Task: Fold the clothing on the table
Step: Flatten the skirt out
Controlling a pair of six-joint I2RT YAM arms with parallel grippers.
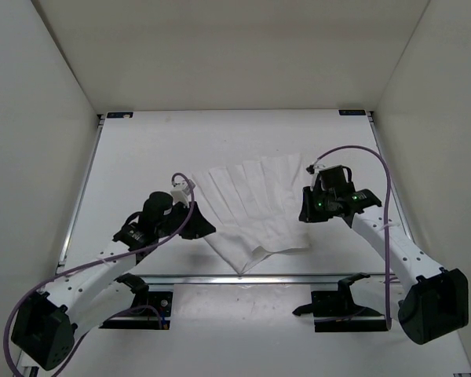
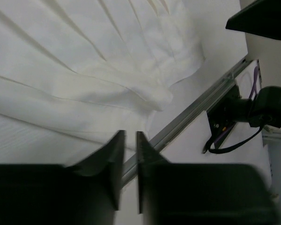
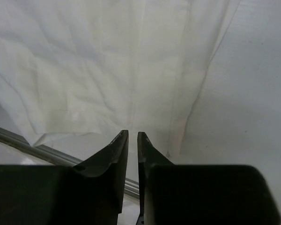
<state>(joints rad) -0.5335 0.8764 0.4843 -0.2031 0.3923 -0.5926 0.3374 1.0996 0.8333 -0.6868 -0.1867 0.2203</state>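
The clothing (image 1: 255,208) is a thin white creased piece lying flat on the table (image 1: 141,157), fanned out near the front rail. It fills much of the left wrist view (image 2: 84,70) and the right wrist view (image 3: 107,70). My left gripper (image 1: 209,229) hovers at the cloth's left edge. Its jaws (image 2: 130,133) are shut to a narrow slit with nothing between them. At the cloth's right edge, my right gripper (image 1: 304,210) is still closing, with nothing between its jaws.
The silvery front rail (image 1: 298,277) runs just below the cloth's near tip and shows as well in the left wrist view (image 2: 201,101). Black arm mounts (image 1: 337,302) sit in front of it. White walls enclose the table on three sides.
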